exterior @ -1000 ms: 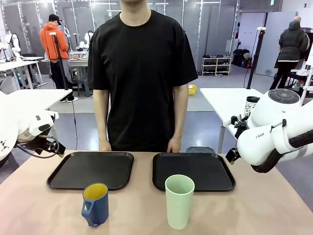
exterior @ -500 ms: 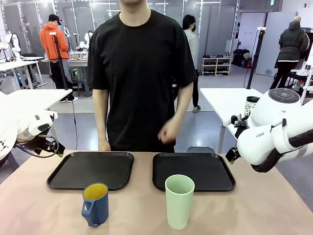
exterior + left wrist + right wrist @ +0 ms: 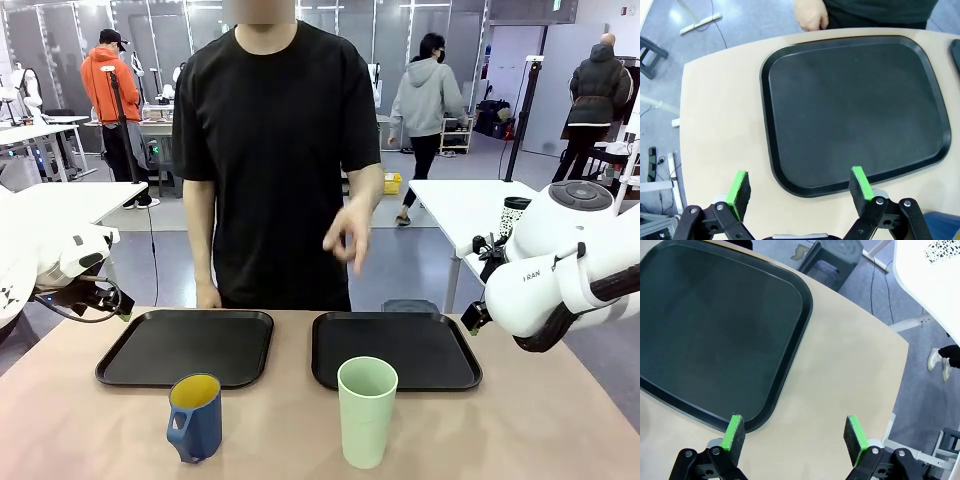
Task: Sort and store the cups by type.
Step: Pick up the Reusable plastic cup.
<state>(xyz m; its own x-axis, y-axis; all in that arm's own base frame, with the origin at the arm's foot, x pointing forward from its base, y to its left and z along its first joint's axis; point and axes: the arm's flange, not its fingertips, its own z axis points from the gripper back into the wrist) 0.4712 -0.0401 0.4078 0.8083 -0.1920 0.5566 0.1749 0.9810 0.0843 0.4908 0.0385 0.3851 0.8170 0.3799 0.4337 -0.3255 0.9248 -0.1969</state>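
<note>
A dark blue mug with a yellow inside and a handle stands near the table's front edge, left of centre. To its right stands a taller pale mint-green tumbler. My left gripper hovers off the table's left side, well away from both cups. In the left wrist view it is open and empty above the near rim of the left tray. My right gripper hangs by the right tray's corner. In the right wrist view it is open and empty over bare table.
Two black trays, left and right, lie side by side behind the cups. The person stands at the far edge with one hand on the table and the other hand raised at waist height. A white side table stands at the right.
The person's hand near the right tray has lifted from the table edge to waist height. Both arms and both cups have stayed still.
</note>
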